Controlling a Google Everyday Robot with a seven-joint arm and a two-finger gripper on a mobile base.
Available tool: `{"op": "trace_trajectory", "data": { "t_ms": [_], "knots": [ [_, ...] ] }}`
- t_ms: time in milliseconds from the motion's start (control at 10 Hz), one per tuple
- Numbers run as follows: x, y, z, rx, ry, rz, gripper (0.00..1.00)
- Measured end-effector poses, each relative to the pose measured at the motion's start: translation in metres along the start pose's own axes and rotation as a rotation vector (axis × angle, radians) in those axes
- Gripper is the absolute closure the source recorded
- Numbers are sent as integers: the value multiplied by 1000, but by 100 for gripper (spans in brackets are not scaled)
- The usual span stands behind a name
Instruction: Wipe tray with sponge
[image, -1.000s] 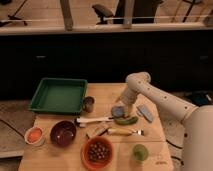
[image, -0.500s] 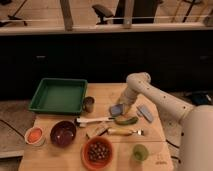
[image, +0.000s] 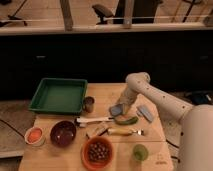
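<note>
The green tray (image: 59, 95) lies at the table's back left, with nothing in it. The blue-grey sponge (image: 116, 110) lies on the table right of centre, well to the right of the tray. My gripper (image: 122, 104) hangs from the white arm (image: 150, 92) and is down at the sponge's right upper edge, touching or almost touching it. The paler striped pad (image: 145, 113) lies just right of the gripper.
A small metal cup (image: 89, 104) stands by the tray's right front corner. A green cucumber-like item (image: 126, 120), a white-handled utensil (image: 92, 120), a brush (image: 107, 131), a purple bowl (image: 62, 133), an orange bowl of nuts (image: 98, 151), a small orange-filled dish (image: 34, 135) and a small green cup (image: 140, 151) lie in front.
The gripper has closed at the sponge; nothing else has moved.
</note>
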Motion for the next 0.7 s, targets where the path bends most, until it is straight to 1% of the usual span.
{"op": "trace_trajectory", "data": {
  "t_ms": [100,200,400,700],
  "knots": [
    [0,-1,-8,11,5,-8,100],
    [0,-2,-14,17,5,-15,100],
    [0,-1,-31,36,3,-38,100],
    [-6,2,-56,47,7,-89,100]
  ]
}}
